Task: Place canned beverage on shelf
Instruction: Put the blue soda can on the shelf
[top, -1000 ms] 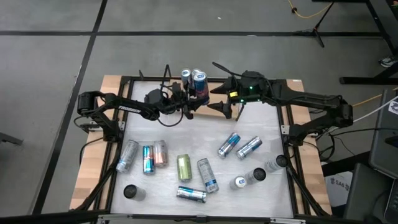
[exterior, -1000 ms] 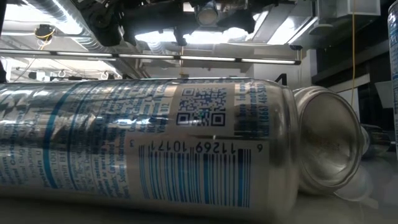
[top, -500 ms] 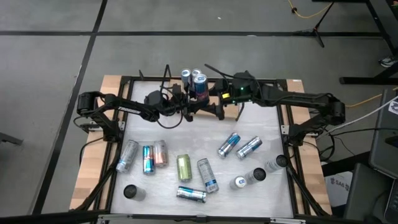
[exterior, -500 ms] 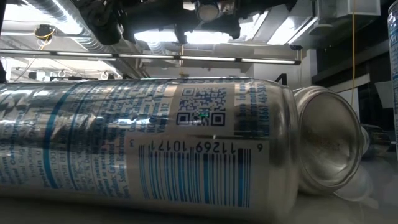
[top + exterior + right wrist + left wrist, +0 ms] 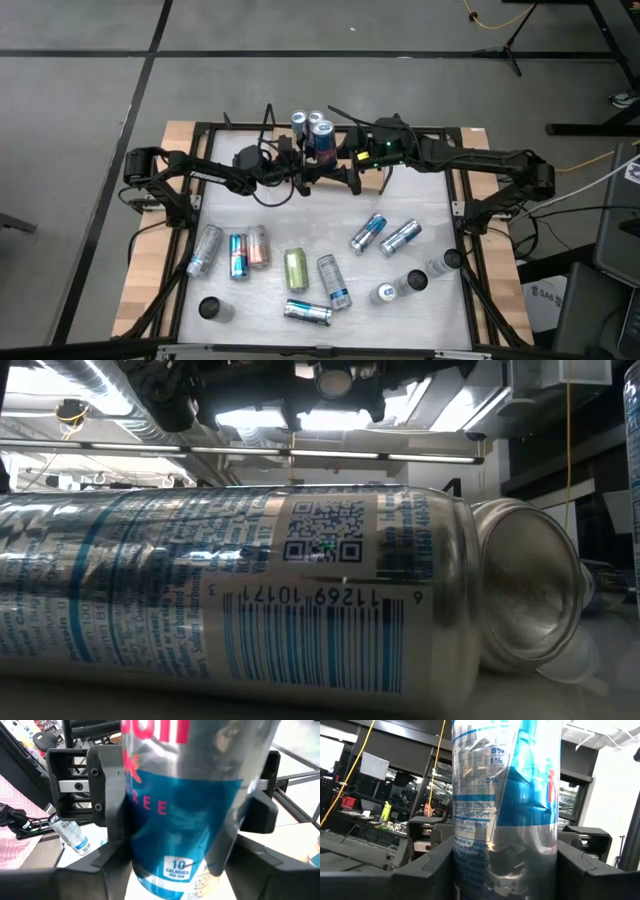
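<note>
The upright blue-and-silver beverage can (image 5: 323, 138), at the counter's far edge beside two cans, sits gripped mid-body between both grippers' jaws (rigid, smooth, likely slippery, thin-walled, so dentable if squeezed).

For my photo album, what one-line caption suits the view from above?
Two robot arms meet at the table's far edge, both gripping one upright blue can beside the shelf's cans.

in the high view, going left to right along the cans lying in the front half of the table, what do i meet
silver can → blue can → pale pink can → green can → two silver-blue cans → two angled blue-silver cans
</note>
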Controlling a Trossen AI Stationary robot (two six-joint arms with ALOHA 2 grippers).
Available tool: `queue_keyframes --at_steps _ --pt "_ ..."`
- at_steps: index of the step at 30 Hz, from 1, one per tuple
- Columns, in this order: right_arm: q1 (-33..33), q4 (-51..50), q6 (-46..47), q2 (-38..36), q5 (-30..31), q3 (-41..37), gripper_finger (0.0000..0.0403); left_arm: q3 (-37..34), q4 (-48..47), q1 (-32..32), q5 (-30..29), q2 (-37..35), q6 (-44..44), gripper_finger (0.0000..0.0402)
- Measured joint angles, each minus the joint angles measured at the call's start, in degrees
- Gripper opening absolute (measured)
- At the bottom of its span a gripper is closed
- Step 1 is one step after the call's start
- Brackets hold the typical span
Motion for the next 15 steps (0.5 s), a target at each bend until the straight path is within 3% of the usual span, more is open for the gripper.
queue_keyframes --at_steps 4,15 --pt "0.0 -0.14 -0.08 0.0 -0.14 0.0 0.0239 0.0 -0.62 -0.01 0.18 -0.09 0.01 0.0228" --pt "-0.02 -0.12 -1.38 0.0 -0.14 0.0 0.0238 0.0 -0.83 -0.09 0.13 -0.09 0.21 0.023"
